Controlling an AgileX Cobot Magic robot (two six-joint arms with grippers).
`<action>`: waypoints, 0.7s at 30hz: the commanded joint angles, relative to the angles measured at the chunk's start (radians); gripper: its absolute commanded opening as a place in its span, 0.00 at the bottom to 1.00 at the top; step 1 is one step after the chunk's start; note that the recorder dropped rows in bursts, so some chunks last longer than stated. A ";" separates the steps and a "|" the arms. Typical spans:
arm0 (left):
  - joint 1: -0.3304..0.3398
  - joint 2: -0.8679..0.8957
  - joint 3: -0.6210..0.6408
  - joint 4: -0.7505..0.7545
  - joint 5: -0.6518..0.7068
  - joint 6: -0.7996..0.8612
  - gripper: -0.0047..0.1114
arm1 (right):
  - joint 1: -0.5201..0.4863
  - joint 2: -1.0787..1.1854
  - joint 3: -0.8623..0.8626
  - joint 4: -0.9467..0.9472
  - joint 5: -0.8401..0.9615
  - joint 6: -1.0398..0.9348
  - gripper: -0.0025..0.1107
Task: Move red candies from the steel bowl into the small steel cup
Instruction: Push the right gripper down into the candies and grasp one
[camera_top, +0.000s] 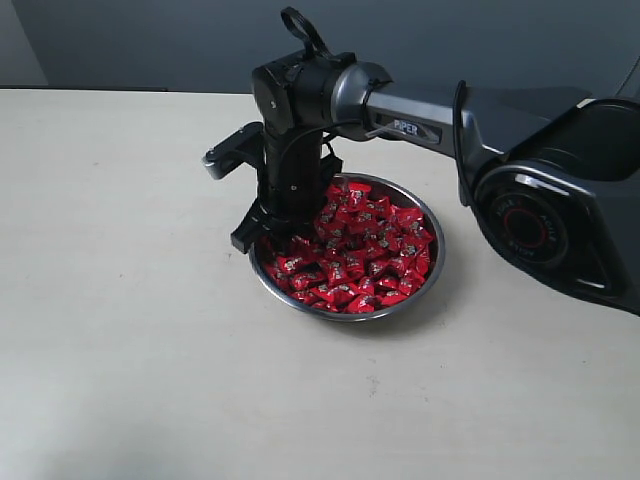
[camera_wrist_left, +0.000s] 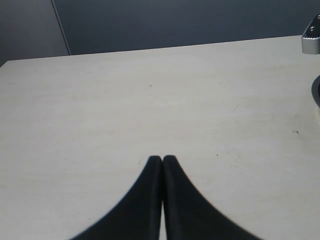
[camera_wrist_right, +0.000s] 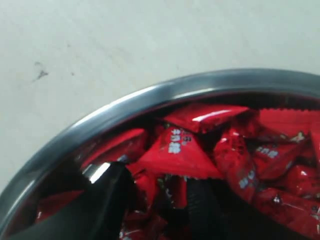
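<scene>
Exterior view — right claw (camera_top: 268, 235) in red candies (camera_top: 370, 250) at steel bowl (camera_top: 335, 315) rim

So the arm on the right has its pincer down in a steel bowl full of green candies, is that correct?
Not quite. The candies are red, not green, as the exterior view shows plainly. The rest stands: the right arm's pincer is down in the steel bowl, which is full of them.
</scene>
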 joint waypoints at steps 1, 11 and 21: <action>-0.004 -0.005 -0.008 0.001 -0.009 -0.002 0.04 | -0.005 -0.003 -0.006 -0.005 -0.017 0.000 0.37; -0.004 -0.005 -0.008 0.001 -0.009 -0.002 0.04 | -0.005 -0.003 -0.034 -0.046 -0.002 0.018 0.10; -0.004 -0.005 -0.008 0.001 -0.009 -0.002 0.04 | -0.005 -0.003 -0.100 -0.046 0.052 0.026 0.10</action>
